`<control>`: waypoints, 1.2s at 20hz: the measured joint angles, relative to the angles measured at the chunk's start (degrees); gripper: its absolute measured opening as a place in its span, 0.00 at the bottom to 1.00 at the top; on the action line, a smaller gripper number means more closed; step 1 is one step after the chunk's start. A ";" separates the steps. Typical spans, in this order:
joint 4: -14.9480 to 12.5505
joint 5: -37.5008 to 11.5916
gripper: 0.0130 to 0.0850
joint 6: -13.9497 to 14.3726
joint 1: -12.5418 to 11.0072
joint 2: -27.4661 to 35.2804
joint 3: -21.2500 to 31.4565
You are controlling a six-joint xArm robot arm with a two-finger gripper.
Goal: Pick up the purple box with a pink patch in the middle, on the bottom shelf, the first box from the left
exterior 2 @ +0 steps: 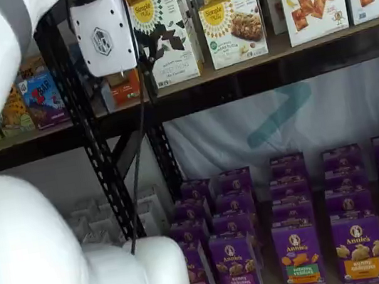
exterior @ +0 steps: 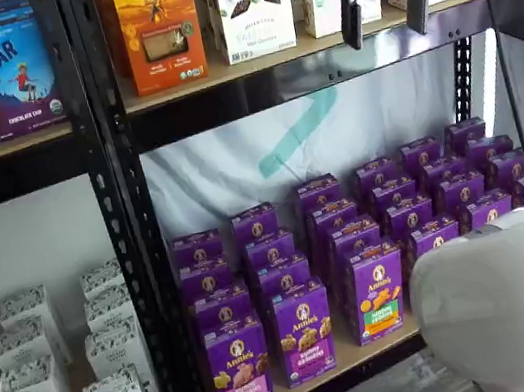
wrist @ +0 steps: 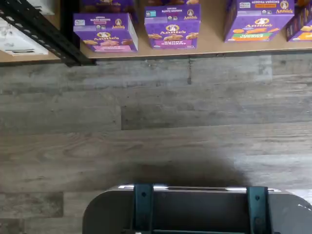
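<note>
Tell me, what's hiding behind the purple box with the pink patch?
Behind the purple box more purple Annie's boxes stand in a row running back toward the white sheet. Only their tops show, so their front patches can't be seen.

purple box [wrist: 106,32], bottom shelf [wrist: 209,46], floor [wrist: 156,126]

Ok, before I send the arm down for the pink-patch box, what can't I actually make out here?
- Purple box: in one shelf view the white arm hides most of its front.
- Its small print: too small and blurred in every view; the wrist view shows it from above only.
- Boxes behind it: front rows hide their faces.
- Bottom shelf: its right end sits behind the arm.
- Gripper: jaws plainly apart here; the other shelf view shows only its body.
</note>
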 joint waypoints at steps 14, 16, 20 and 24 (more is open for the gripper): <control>0.34 -8.80 1.00 0.83 1.31 -1.66 13.31; 0.15 -10.75 1.00 0.72 1.34 -2.27 15.81; 0.01 -15.57 1.00 0.88 1.90 -3.68 21.36; -0.31 -18.75 1.00 1.75 2.99 -3.58 25.14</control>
